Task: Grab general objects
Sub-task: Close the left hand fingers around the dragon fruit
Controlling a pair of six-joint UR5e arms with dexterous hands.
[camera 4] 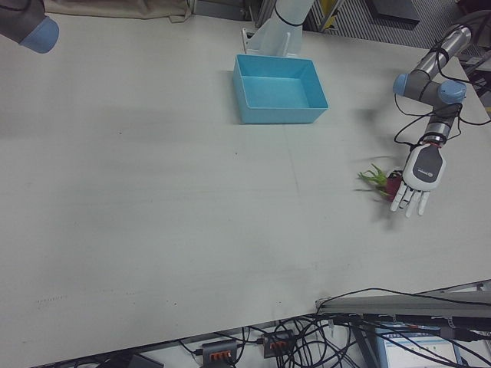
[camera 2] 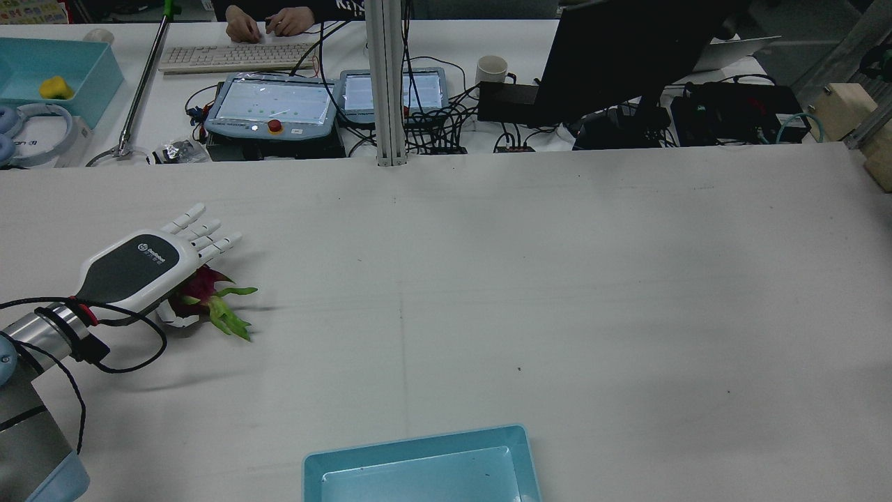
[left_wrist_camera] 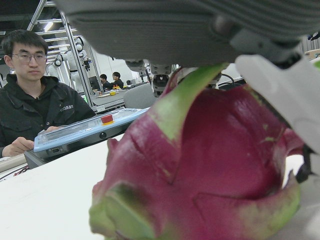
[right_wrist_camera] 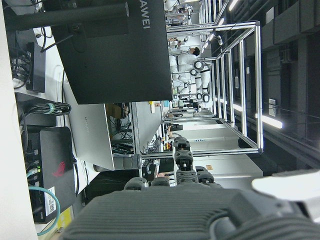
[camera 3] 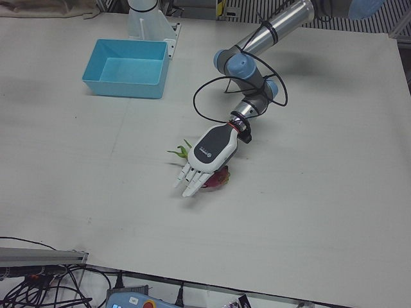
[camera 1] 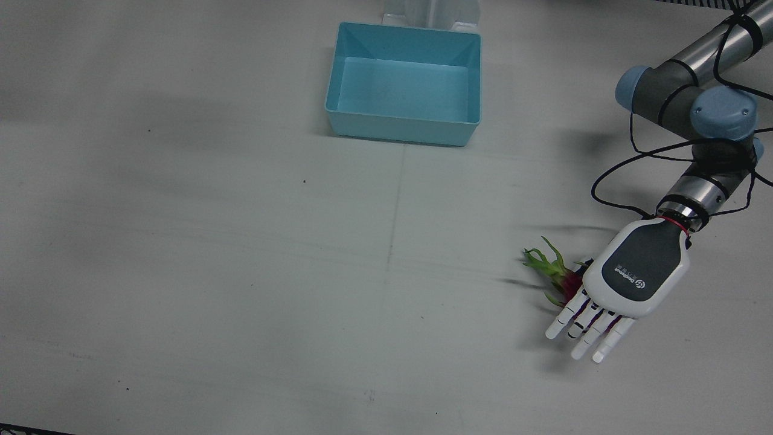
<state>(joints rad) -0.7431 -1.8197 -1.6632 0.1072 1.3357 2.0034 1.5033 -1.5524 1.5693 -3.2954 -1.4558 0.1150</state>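
The left hand (camera 1: 631, 279) is palm-down over a dragon fruit (camera 1: 558, 279) that lies on the white surface (camera 1: 241, 272), well away from the blue bin (camera 1: 404, 84). In the front view the fingers (camera 1: 595, 326) stretch out straight and spread, past the fruit; only the fruit's green tips and a bit of red skin show from under the palm's edge. The rear view shows more of the fruit (camera 2: 205, 293): its red body sits under the palm's side with green leaves pointing away, and a white thumb (camera 2: 174, 317) is curled low beside it. Whether the thumb touches the fruit cannot be told. The left-front view has the fruit (camera 3: 215, 179) peeking out on both sides of the hand (camera 3: 204, 160). The left hand view alone gives the close look: the fruit (left_wrist_camera: 210, 175) fills the frame right under the palm, with a white finger part at its right. A person (left_wrist_camera: 30, 105) sits beyond the surface behind a pendant (left_wrist_camera: 85, 132). The left hand is not closed on the fruit; its fingers are apart.

The right hand (right_wrist_camera: 200, 212) shows only in its own view, as a dark palm with fingers reaching away, apart and holding nothing. A monitor (right_wrist_camera: 115, 50) is beyond.
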